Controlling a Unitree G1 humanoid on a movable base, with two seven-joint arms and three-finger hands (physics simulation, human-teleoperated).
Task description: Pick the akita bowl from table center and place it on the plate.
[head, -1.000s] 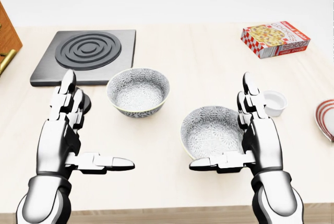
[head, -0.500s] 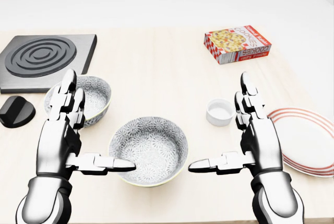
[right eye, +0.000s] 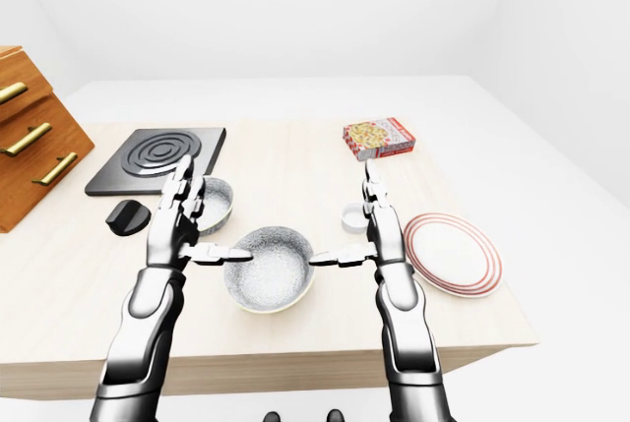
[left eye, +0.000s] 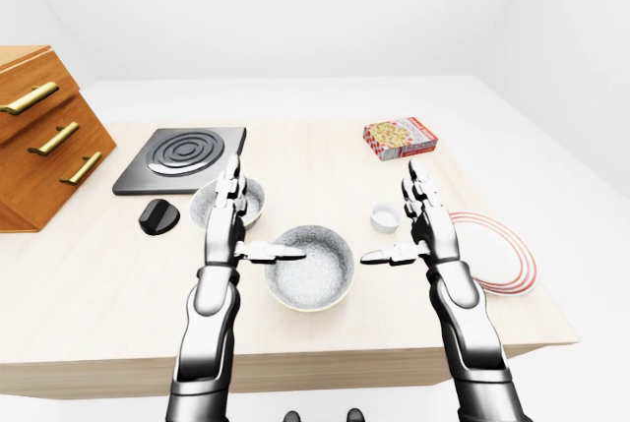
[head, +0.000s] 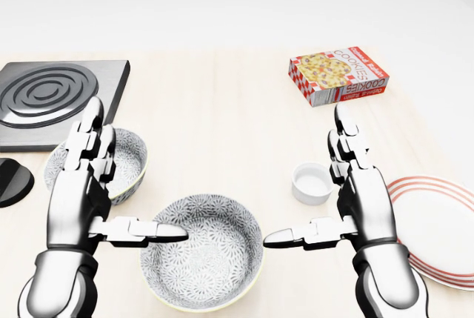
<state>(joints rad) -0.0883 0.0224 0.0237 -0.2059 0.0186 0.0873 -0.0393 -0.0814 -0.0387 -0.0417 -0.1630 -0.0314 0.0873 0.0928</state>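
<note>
Two alike grey-patterned bowls stand on the light wooden table point(head: 222, 110). The nearer bowl point(head: 204, 255) lies low in the head view, between my two hands. The other bowl point(head: 122, 162) sits to its upper left, partly hidden by my left hand's fingers. The red-ringed white plate point(head: 437, 229) lies at the right edge, with nothing on it. My left hand point(head: 122, 196) is open, fingers up, thumb tip over the near bowl's left rim. My right hand point(head: 315, 207) is open too, with its thumb pointing at the bowl's right rim and not touching it.
A small white cup point(head: 311, 183) stands just left of my right hand's fingers. A cookie box point(head: 338, 75) lies at upper right. A dark burner plate point(head: 52, 99) and a black knob point(head: 9, 181) are at left; a wooden drawer unit point(left eye: 39, 137) is beyond them.
The camera has moved right and closer: the whole picture slid left and down, bringing the plate into view and the near bowl between my hands. Both hands keep their open pose.
</note>
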